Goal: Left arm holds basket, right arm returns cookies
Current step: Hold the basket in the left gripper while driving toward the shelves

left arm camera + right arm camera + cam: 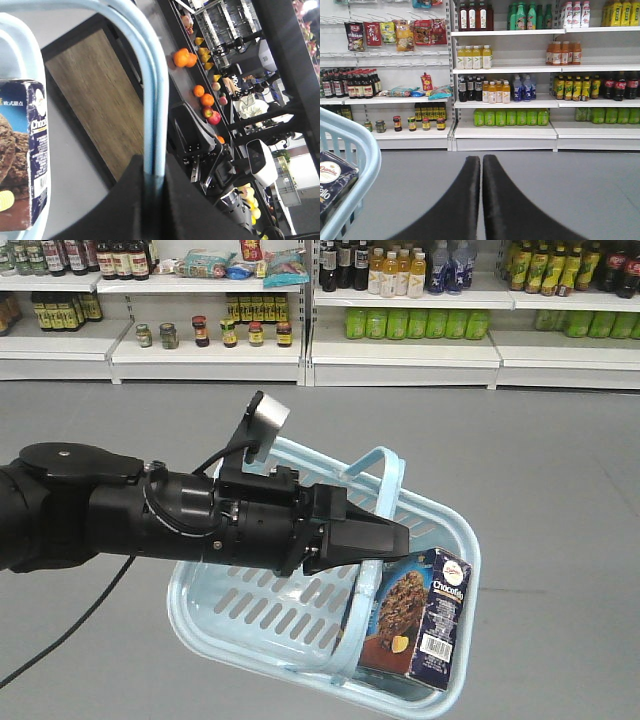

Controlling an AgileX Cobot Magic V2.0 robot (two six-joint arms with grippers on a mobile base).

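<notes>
Exterior view: the left arm (150,515) reaches in from 9 o'clock toward the centre, with a small camera (270,416) standing up from its wrist at 12 o'clock. The left gripper (400,538) is clamped on one thin handle (360,610) of the basket (215,615), which hangs tilted above the grey floor (560,490). The second handle (386,466) loops up behind the gripper. The cookies (415,615) stand upright inside the basket at its 3 o'clock end, just below the gripper and leaning on the far wall. Shelves (400,352) of bottles and jars run along the 12 o'clock edge.

From the left wrist, the jaws pinch the handle (157,100), which runs from the left gripper (152,176) up to 12 o'clock and curves toward 9. The cookies (25,160) sit at 8 o'clock, and oranges (182,57) lie on a dark rack toward 1 o'clock.

From the right wrist, the right gripper (481,164) rises from 6 o'clock with its fingers (465,200) pressed together and nothing between them. It is apart from the basket (367,145), whose rim shows at 8 o'clock with a corner of the cookies (335,182) inside. Shelves (505,131) of drinks fill the background.
</notes>
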